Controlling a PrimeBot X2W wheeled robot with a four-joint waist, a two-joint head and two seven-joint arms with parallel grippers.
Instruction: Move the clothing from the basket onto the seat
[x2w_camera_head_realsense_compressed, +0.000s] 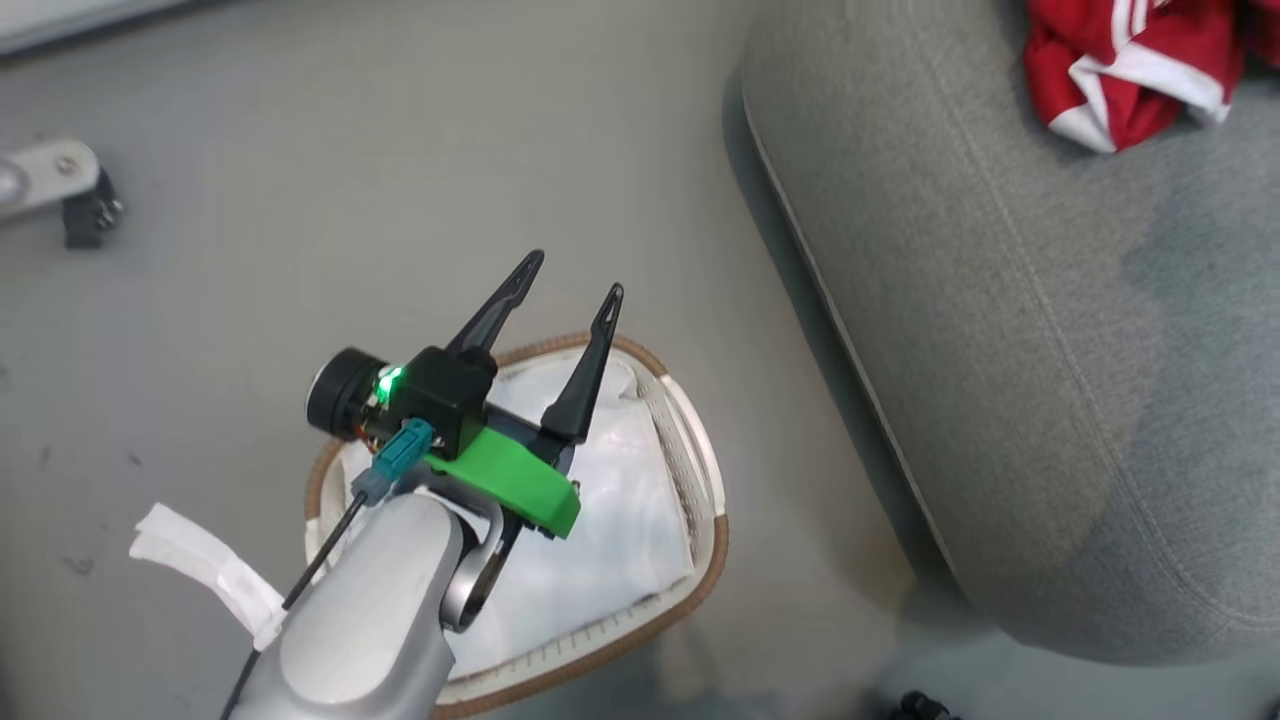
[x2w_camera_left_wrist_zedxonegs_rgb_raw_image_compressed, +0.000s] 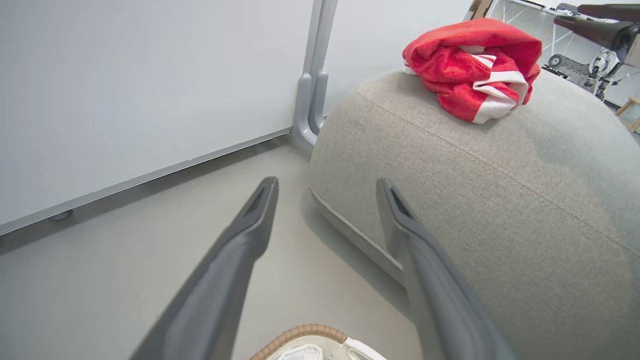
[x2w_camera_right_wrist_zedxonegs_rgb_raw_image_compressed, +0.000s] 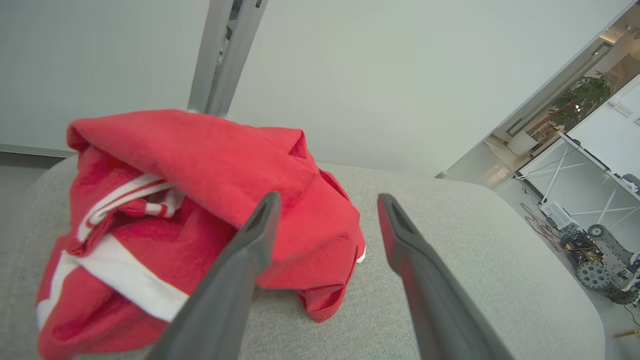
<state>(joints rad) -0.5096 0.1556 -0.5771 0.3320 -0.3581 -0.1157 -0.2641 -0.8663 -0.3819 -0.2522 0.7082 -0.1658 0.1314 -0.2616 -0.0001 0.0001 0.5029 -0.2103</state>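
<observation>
While your left gripper hangs open and empty above the basket and your right gripper, equally open and empty, hovers short of the clothing heaped on the seat, move carefully: a snagged finger could drag fabric off.

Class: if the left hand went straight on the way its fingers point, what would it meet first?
Most likely the seat, low on its rounded corner; depth is unclear, so the left hand might touch the floor first.
</observation>
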